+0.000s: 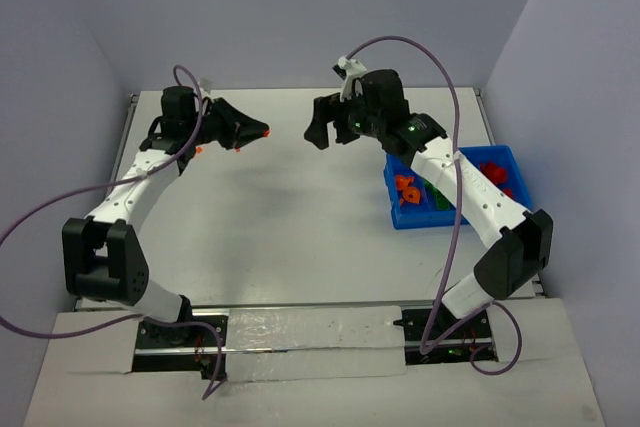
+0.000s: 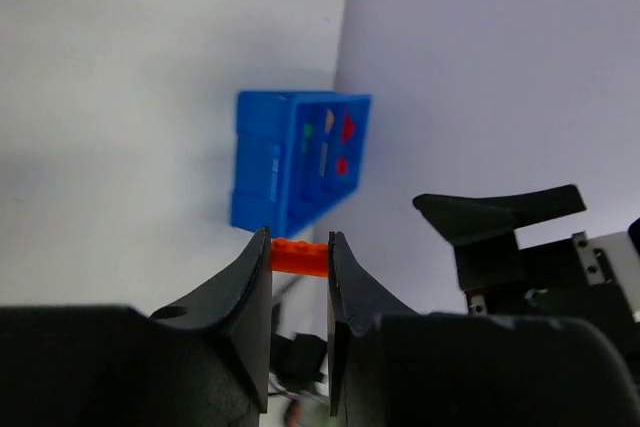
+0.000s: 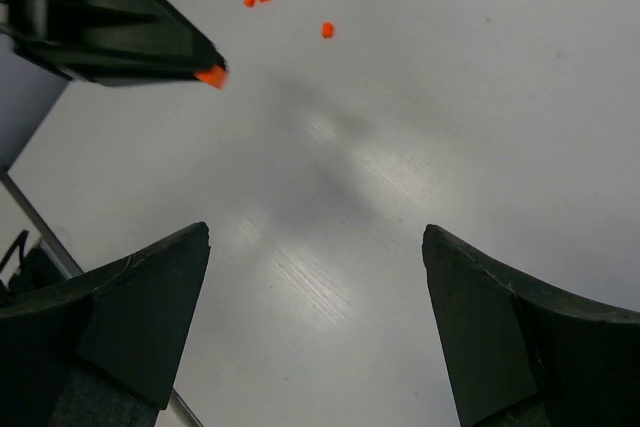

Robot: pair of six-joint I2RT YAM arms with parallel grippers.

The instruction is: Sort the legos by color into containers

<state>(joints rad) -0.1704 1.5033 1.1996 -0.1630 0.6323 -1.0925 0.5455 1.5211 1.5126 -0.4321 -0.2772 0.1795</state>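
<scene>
Left tool (image 2: 300, 245) clamped on orange lego (image 2: 299, 258), right tool (image 3: 315, 237) spread wide apart

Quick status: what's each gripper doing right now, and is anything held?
Left gripper: closed on an orange lego, pinched between its fingertips.
Right gripper: open, holding nothing.

A white surface (image 1: 290, 237) with a faint sheen fills the middle, closed in by pale lavender walls (image 1: 300, 7) at the back and on both sides. A thin grey rail (image 1: 128, 127) borders its left edge, and a white panel (image 1: 320, 397) lies along its near edge.
</scene>
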